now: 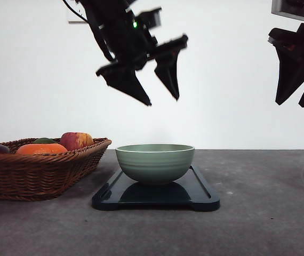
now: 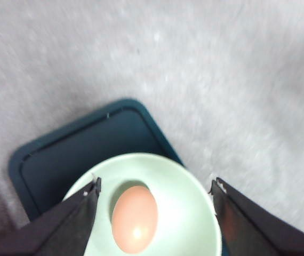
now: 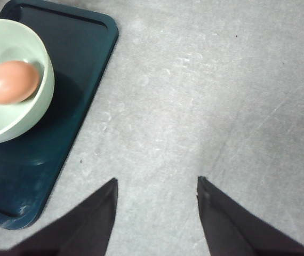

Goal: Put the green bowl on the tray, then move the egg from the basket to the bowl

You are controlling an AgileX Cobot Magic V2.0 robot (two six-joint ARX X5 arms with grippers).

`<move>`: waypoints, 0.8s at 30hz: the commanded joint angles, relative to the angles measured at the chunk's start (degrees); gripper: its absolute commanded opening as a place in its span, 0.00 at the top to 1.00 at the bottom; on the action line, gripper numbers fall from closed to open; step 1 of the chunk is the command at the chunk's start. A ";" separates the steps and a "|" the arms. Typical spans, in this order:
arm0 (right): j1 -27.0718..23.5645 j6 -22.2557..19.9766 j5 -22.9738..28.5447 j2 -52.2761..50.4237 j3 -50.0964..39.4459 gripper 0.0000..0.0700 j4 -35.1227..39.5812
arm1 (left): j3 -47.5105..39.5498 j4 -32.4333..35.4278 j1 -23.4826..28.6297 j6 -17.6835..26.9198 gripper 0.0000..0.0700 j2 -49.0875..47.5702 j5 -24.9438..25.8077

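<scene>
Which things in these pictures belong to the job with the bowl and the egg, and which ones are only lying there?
Part of the job:
green bowl, standing on the tray
tray
egg, lying in the bowl
basket, left of the tray
left gripper, open above the bowl

Only lying there:
orange fruit in the basket
red apple in the basket

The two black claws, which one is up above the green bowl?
The left gripper. It hangs open above the green bowl, which holds the egg. The right gripper is off to the side, over bare table.
</scene>
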 commanded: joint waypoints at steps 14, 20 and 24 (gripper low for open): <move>0.24 -1.52 -0.03 0.39 0.42 0.59 -0.15 | -29.10 12.03 1.52 -2.46 0.38 -27.63 -0.66; 0.24 -3.55 -0.03 0.39 0.42 0.59 0.07 | -36.88 8.12 4.37 -2.70 0.38 -40.36 -0.75; 0.26 -3.88 -0.15 0.39 0.42 0.59 0.44 | -39.51 1.30 6.82 -2.05 0.38 -46.30 -0.79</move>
